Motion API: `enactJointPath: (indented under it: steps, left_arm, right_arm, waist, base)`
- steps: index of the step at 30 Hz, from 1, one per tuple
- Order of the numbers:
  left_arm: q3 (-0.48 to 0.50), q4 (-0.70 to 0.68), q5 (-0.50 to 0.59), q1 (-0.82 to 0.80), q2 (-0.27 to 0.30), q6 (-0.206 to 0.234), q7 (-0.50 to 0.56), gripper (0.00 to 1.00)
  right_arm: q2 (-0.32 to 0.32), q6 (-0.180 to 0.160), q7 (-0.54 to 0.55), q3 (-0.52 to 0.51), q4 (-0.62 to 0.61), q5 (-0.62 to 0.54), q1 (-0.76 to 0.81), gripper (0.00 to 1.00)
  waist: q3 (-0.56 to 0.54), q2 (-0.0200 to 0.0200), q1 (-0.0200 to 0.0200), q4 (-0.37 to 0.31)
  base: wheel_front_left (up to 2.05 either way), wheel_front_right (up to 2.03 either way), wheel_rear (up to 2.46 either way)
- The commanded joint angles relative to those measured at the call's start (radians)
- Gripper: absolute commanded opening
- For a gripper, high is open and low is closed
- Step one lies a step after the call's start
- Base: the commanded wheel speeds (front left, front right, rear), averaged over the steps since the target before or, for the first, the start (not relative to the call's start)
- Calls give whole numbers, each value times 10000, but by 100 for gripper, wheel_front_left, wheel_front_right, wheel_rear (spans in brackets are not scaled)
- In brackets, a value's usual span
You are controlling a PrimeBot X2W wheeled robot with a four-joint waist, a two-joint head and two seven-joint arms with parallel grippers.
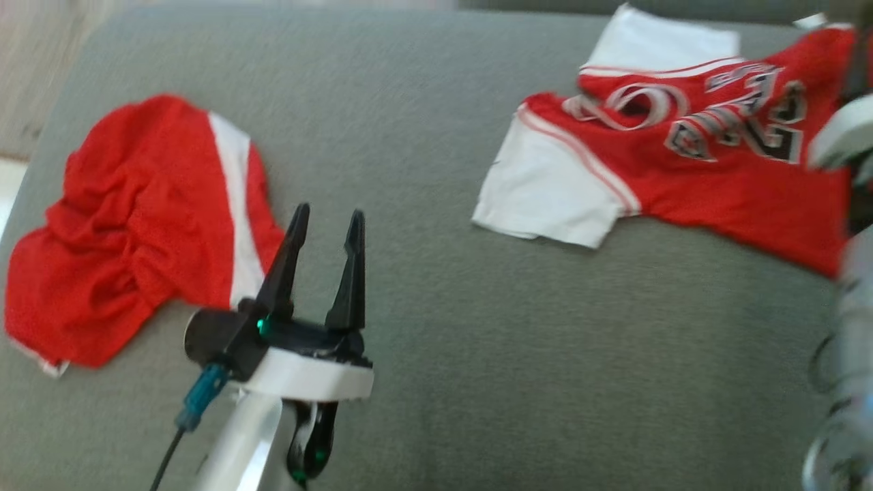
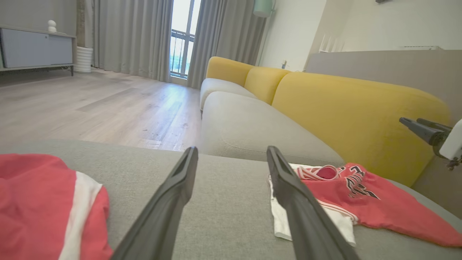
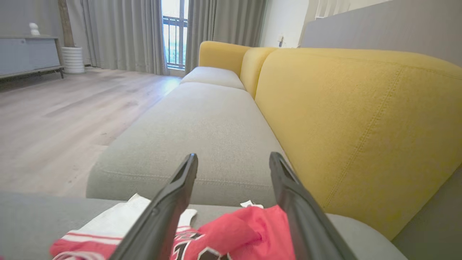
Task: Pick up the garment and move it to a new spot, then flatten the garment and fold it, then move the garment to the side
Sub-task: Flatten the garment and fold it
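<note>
The garment (image 1: pixel 716 170), a red jersey with white sleeves and lettering, lies spread on the grey cushion (image 1: pixel 436 327) at the right. Seen from the right wrist, my right gripper (image 3: pixel 234 157) hangs open just above the jersey (image 3: pixel 234 231) with nothing between its fingers. In the left wrist view the right gripper (image 2: pixel 411 122) shows at the far right edge, above the jersey (image 2: pixel 361 202). My left gripper (image 1: pixel 329 213) stands open and holds nothing over bare cushion, just right of crumpled red shorts (image 1: pixel 136 225) with a white stripe.
A yellow sofa backrest (image 3: pixel 361 119) runs behind the grey seat cushions (image 3: pixel 202 122). Wooden floor (image 2: pixel 90 104) lies beyond the cushion's far edge, with curtains, a window and a low cabinet (image 2: pixel 36 48) at the back. My blurred right arm (image 1: pixel 842 133) overlaps the jersey's right end.
</note>
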Motion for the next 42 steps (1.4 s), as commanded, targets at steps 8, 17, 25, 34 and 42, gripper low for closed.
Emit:
enactJointPath:
  steps: [8, 17, 25, 34, 42]
  left_arm:
    - [586, -380, 90, 257, 43, 44, -94, 100]
    - [581, 108, 108, 324, 43, -81, -94, 100]
    - [-41, 1255, 607, -739, 43, -305, -94, 100]
    - [-831, 4426, 796, -2995, 43, -30, 833, 100]
    - [-1115, 6158, 666, -4063, 43, 298, 1688, 100]
  right_arm:
    - [912, -7, -584, 1169, -1910, 2180, 2662, 100]
    - [1088, -7, -503, 1800, -3711, 3438, 4789, 100]
    - [1104, -7, 6, 1952, -5183, 3832, 5263, 100]
    - [1106, -7, 275, 2312, -6069, 3650, 5365, 100]
    - [1107, -7, 372, 2418, -6365, 3429, 5344, 100]
  waist:
    - [-1015, 0, 2, -1004]
    - [-980, 0, 2, -1394]
    - [-442, 0, 2, -1821]
    - [165, 0, 2, -2427]
    - [557, 0, 2, -2701]
  base:
    - [0, 0, 0]
    - [0, 0, 0]
    - [0, 0, 0]
    - [0, 0, 0]
    - [0, 0, 0]
